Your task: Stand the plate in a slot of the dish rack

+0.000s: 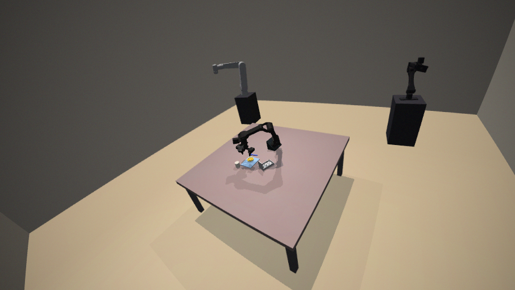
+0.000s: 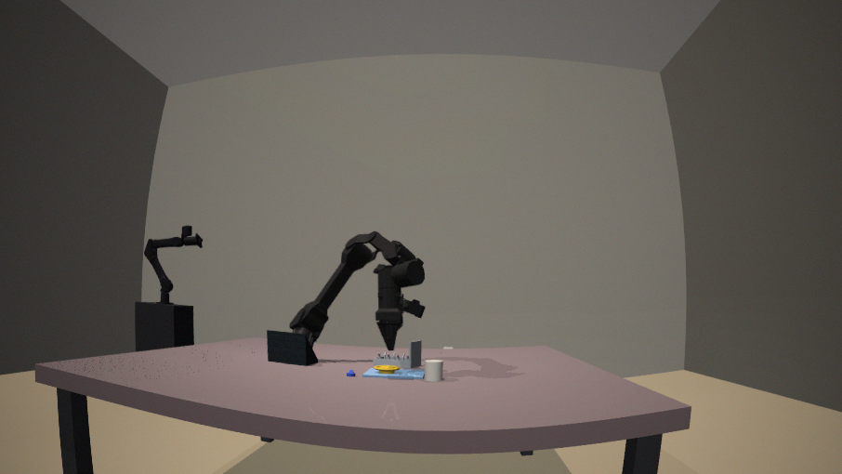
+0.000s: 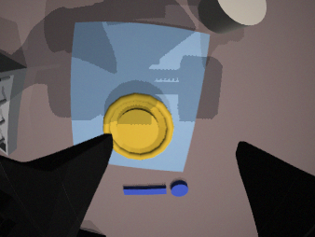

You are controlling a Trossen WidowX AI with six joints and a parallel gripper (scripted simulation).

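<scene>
The yellow round plate (image 1: 250,159) (image 2: 386,369) (image 3: 138,131) lies flat on a light blue board (image 1: 246,165) (image 2: 412,374) (image 3: 179,156). The grey dish rack (image 1: 267,165) (image 2: 391,362) (image 3: 13,112) stands beside the board, empty of any plate, with a tall panel at one end. In the wrist view only its edge shows at the left. My gripper (image 1: 246,154) (image 2: 389,348) (image 3: 176,145) is open and empty. It points down above the plate's area, not touching it. In the wrist view the left fingertip overlaps the plate's lower left rim, and the right fingertip is well to its right.
A whitish cylinder (image 1: 237,164) (image 2: 433,370) (image 3: 244,9) stands near the board's far end from the arm base. A blue bar (image 3: 144,190) and a blue disc (image 3: 179,188) lie just off the board's near edge. Two other arms stand on pedestals away from the table.
</scene>
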